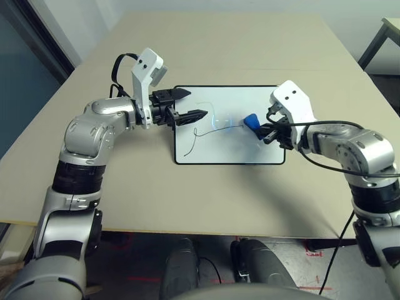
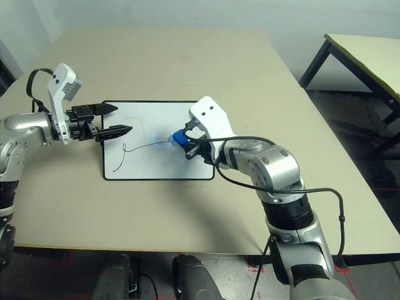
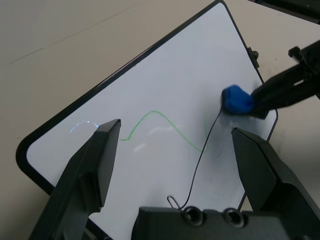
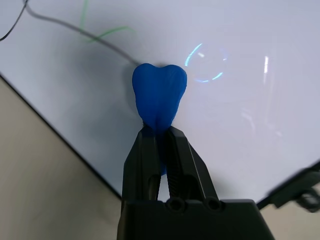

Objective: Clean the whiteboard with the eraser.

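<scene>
On the beige table (image 1: 250,44), near its middle: the whiteboard (image 1: 237,147), lying flat, long sides running left to right, thin black frame with rounded corners. Surface marked with a thin dark scribble (image 1: 199,134) running from the lower left toward the centre, and a faint green line (image 3: 160,122) arching above it.

Eraser (image 1: 252,120): small bright blue block, positioned over the right-centre part of the board, at the right end of the dark line. Held at one end, the free end squeezed into a rounded, notched shape; whether it presses on the surface cannot be told.

Right gripper (image 4: 159,137): black fingers clenched on the eraser, reaching in from the board's right side, pointing down and toward the left.

Left gripper (image 1: 186,104): jaws released and spread wide, holding nothing, hovering over the board's left edge and upper-left corner, pointing rightward across the board. Well apart from the eraser.

Second table (image 2: 369,53): pale top, dark legs, standing apart at the far right.

Floor (image 1: 294,256): grey, with red markings, visible below the near table edge.
</scene>
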### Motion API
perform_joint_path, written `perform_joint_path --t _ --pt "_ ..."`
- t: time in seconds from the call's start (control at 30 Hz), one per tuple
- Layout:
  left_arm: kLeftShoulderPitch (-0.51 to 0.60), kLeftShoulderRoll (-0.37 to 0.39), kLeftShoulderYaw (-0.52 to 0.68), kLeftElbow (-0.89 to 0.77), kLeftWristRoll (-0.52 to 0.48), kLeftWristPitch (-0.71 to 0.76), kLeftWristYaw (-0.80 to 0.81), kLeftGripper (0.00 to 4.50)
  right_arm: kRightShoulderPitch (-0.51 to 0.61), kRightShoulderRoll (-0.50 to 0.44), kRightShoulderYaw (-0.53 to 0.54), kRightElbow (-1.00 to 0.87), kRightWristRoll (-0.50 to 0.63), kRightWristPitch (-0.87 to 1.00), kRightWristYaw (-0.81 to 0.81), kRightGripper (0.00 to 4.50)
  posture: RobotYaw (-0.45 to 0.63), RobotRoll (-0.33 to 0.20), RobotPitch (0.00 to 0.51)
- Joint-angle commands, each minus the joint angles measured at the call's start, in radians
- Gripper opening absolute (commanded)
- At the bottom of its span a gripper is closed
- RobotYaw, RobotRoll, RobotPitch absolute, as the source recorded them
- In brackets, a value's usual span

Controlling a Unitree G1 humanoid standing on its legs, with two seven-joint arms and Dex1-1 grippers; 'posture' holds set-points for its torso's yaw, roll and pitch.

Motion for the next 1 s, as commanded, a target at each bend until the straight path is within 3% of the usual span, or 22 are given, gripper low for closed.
perform_joint_path --t 0.03,0.33,0.77,1.0 --pt "0.021 0.002 -0.004 -0.030 -0.009 0.017 0.004 4.50 0.015 0.015 0.047 0.007 0.004 0.033 -0.002 0.11 -0.15 0.000 0.174" --pt "0.030 -0.005 0.002 -0.047 -0.014 0.029 0.019 4.50 -0.108 0.059 -0.002 0.145 -0.052 -0.073 -0.041 0.08 -0.14 0.000 0.173" --pt "0.026 -0.009 0.001 -0.055 -0.022 0.034 0.026 4.50 -0.013 0.122 0.047 -0.038 0.007 0.077 -0.048 0.07 -0.14 0.000 0.169" --pt "0.028 -0.015 -0.006 -0.056 -0.028 0.032 0.031 4.50 -0.165 0.145 -0.024 0.141 -0.057 -0.067 -0.086 0.06 -0.14 0.000 0.161"
